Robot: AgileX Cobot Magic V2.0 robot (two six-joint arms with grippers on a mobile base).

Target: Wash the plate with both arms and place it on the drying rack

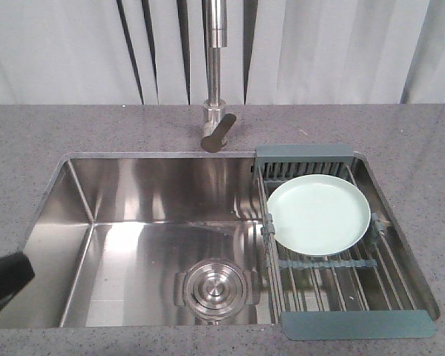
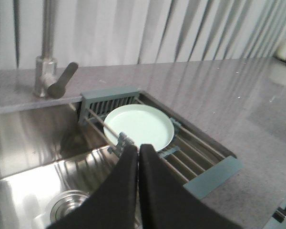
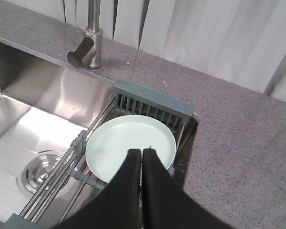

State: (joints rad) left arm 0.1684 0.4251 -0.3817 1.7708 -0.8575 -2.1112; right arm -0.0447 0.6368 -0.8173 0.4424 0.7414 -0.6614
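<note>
Plate lies flat on drying rack spanning the sink's right end, toward the rack's far edge. Left gripper and right gripper both clenched, holding nothing. Grey speckled counter, faucet behind sink, pale curtain backdrop.

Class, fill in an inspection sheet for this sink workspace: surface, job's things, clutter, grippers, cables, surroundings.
Surface: grey speckled counter around a steel sink; round drain in its floor.
Job's things: pale green plate lying flat on the drying rack, which spans the sink's right end.
Clutter: nothing seen.
Grippers: left gripper and right gripper both shut, holding nothing.
Cables: nothing seen.
Surroundings: steel tap behind the sink; pale curtain behind the counter.
</note>
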